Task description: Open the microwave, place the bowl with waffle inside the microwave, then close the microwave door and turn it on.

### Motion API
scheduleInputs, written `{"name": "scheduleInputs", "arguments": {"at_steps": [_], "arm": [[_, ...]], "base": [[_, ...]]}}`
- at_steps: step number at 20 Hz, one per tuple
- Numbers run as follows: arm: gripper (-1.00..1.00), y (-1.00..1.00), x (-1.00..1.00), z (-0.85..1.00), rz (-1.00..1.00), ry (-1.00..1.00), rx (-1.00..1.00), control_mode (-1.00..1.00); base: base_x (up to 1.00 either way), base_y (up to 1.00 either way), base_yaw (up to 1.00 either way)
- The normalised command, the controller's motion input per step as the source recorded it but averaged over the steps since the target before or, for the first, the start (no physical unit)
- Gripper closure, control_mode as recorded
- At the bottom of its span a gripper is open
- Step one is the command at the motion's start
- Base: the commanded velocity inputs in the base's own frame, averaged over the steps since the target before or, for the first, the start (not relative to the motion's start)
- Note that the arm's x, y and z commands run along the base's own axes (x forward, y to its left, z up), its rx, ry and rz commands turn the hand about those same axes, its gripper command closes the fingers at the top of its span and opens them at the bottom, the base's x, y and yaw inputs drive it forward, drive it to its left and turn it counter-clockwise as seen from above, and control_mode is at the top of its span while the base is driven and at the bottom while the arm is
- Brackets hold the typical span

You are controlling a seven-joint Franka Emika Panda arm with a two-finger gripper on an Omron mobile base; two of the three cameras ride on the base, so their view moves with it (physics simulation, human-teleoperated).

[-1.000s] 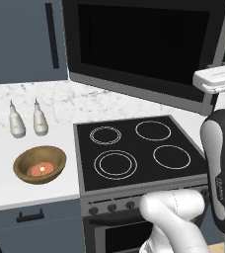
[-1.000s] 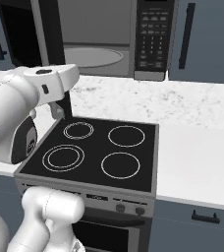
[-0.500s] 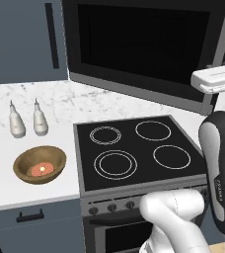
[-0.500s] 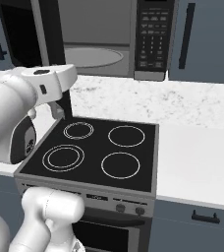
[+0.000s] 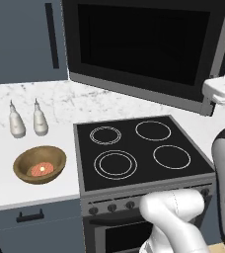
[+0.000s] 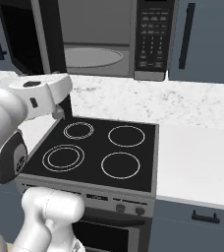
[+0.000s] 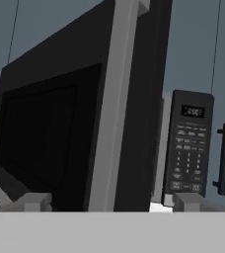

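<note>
Microwave door (image 5: pixel 149 47) stands swung out on its left hinge, well open: from the right base camera the grey cavity and round glass turntable (image 6: pixel 92 56) are exposed, so I judge step one essentially done. The door's free edge (image 7: pixel 112 108) runs upright through the middle of my hand camera, with the keypad panel (image 7: pixel 188 143) behind and to its right. My claw (image 7: pixel 107 201) sits at that edge, one fingertip (image 7: pixel 33 201) on the glass side and the other on the keypad side, the two set apart with the door's edge between them and nothing pinched. That straddle is why the hand is held up here: it suits steering the panel along its arc rather than gripping it.

The microwave (image 6: pixel 109 37) hangs above the stovetop (image 5: pixel 134 150), so the open door overhangs the left burners. Bowl with waffle (image 5: pixel 39 164) rests on the white counter just left of the stovetop, upright, untouched, waffle flat inside with its yellow dab on top. Two white bottles (image 5: pixel 25 120) stand behind it, apart from it.

Judgement: next I need to back clear of the door, drop to the bowl, and take it by the rim. Risk: the open door sits above the route from bowl to cavity, so the lift must pass around its free edge
</note>
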Motion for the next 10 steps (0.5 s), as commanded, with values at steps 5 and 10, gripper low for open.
{"name": "scheduleInputs", "arguments": {"at_steps": [5, 10], "arm": [[-1.0, -0.96, -0.18, 0.0, 0.23, 0.0, 0.04, -1.0], [-1.0, -0.71, 0.51, -0.16, 0.56, 0.0, 0.09, -1.0]], "base": [[0.0, 0.0, 0.0], [0.0, 0.0, 0.0]]}}
